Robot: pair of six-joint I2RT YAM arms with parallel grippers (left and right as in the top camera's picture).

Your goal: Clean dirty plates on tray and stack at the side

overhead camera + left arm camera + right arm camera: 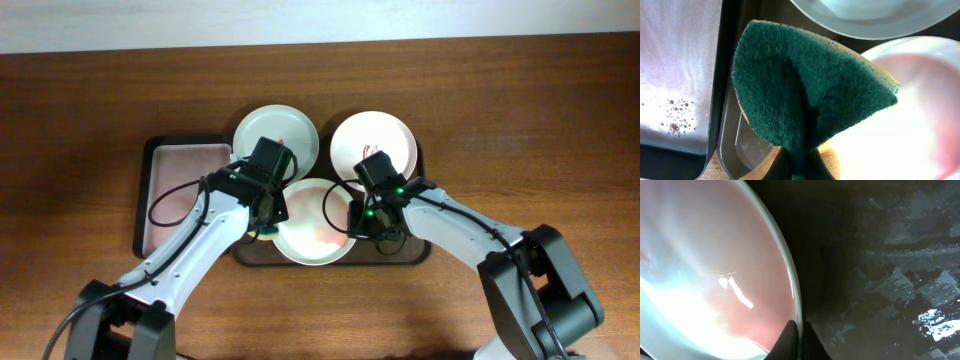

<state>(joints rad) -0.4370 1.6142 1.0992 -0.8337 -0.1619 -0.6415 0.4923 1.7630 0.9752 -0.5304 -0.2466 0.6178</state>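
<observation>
Obs: left fingers (782, 169) pinch sponge (805, 90); right fingers (788, 339) clamp pinkish plate (705, 280) rim. Best: scrub inward, rim pinned steady.

The left arm (190, 245) and right arm (460, 225) reach inward from the near side, wrists close together. The left tool (799, 162) is clamped on a green sponge (805, 85). The right tool (799, 332) pinches the rim of the pinkish-white plate (715, 280).

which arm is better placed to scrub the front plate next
Left. The left jaws hold the green sponge at the edge of the pinkish plate; the right jaws are clamped on that plate's rim, likely steadying it.
</observation>
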